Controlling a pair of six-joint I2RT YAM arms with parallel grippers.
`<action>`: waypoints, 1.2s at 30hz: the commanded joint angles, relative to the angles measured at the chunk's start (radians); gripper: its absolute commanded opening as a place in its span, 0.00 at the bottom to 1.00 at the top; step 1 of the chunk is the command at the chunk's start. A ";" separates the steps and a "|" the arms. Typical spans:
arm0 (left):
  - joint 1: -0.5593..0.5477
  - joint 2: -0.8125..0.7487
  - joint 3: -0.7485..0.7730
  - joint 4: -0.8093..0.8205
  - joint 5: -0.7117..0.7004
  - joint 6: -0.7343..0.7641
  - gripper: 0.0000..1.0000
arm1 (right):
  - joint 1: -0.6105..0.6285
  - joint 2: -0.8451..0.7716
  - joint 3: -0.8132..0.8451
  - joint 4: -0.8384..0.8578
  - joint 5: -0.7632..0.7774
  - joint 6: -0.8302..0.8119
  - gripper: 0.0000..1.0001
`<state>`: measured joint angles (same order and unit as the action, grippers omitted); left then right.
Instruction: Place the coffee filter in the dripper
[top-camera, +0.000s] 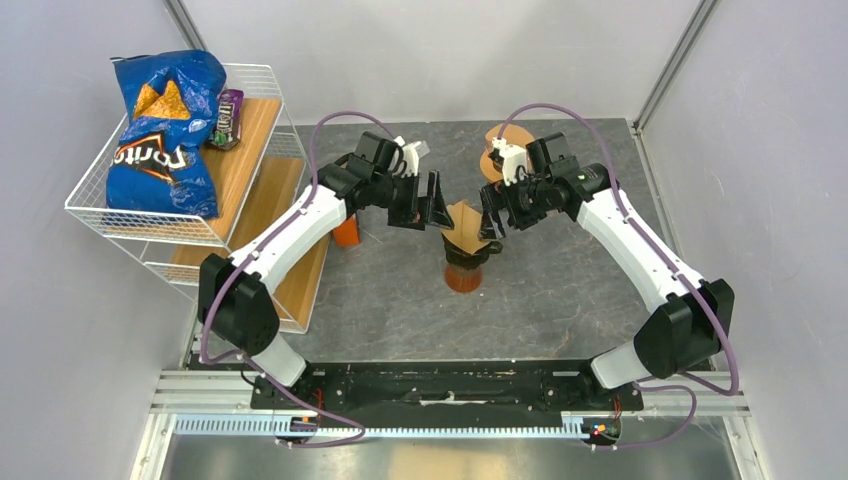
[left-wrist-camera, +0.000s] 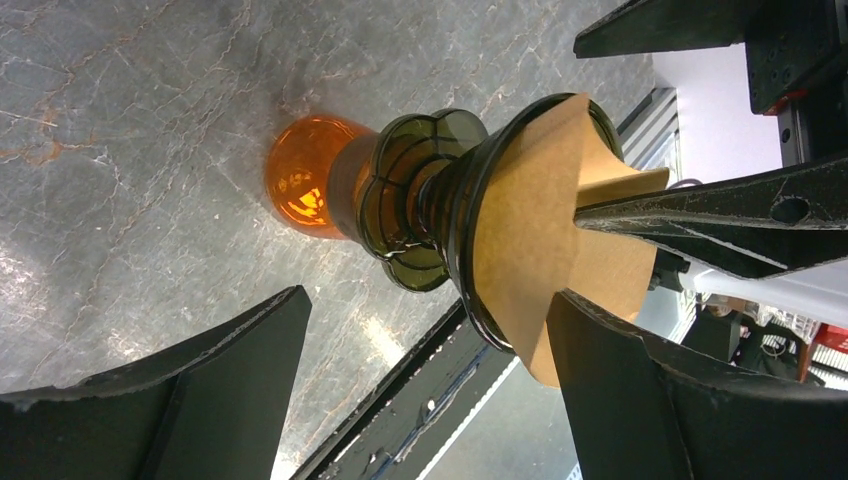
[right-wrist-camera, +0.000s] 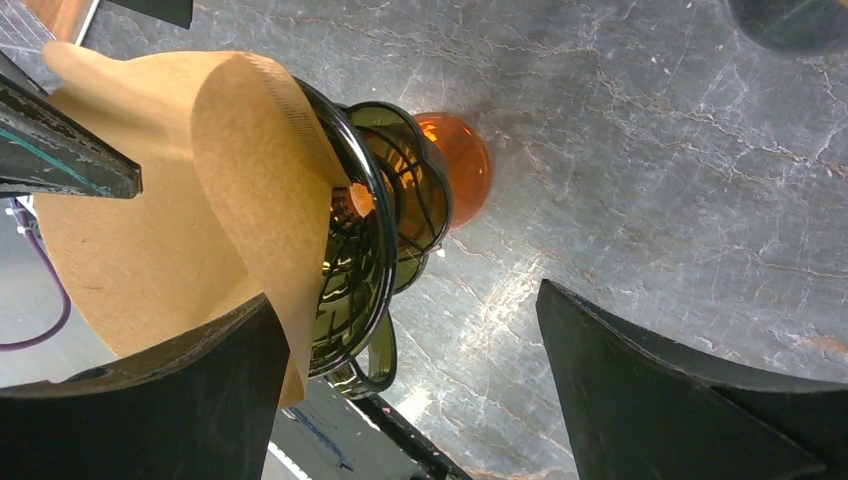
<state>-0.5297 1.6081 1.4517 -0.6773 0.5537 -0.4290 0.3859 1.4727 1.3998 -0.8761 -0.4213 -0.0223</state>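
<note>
A brown paper coffee filter (top-camera: 468, 228) stands in the dark green glass dripper (top-camera: 462, 262), its upper part rising above the rim. The dripper rests on an orange cup (left-wrist-camera: 305, 190) at the table's middle. My left gripper (top-camera: 425, 205) hovers open just left of the filter, and my right gripper (top-camera: 495, 215) hovers open just right of it. In the left wrist view the filter (left-wrist-camera: 530, 230) lies beside my left gripper's (left-wrist-camera: 430, 390) right-hand finger. In the right wrist view the filter (right-wrist-camera: 170, 230) and dripper (right-wrist-camera: 390, 200) lie by my right gripper's (right-wrist-camera: 410, 390) left-hand finger. Neither grips anything.
A white wire basket (top-camera: 250, 75) at the back left holds a blue chips bag (top-camera: 165, 130) and a small candy pack (top-camera: 228, 118) over wooden shelves. An orange cup (top-camera: 347, 232) stands behind the left arm. Orange-brown items (top-camera: 495, 150) sit at the back.
</note>
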 joint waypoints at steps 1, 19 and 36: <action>-0.003 0.012 -0.014 0.051 0.017 -0.031 0.95 | -0.008 0.011 -0.012 0.029 -0.008 -0.025 0.97; -0.003 0.026 -0.060 0.090 0.018 -0.034 0.97 | -0.039 0.026 -0.018 0.031 0.000 -0.038 0.97; -0.041 0.029 -0.054 0.065 -0.070 0.003 0.97 | -0.012 0.037 -0.012 0.040 -0.013 -0.041 0.96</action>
<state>-0.5671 1.6283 1.3914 -0.6231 0.5201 -0.4480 0.3634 1.5028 1.3766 -0.8692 -0.4389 -0.0532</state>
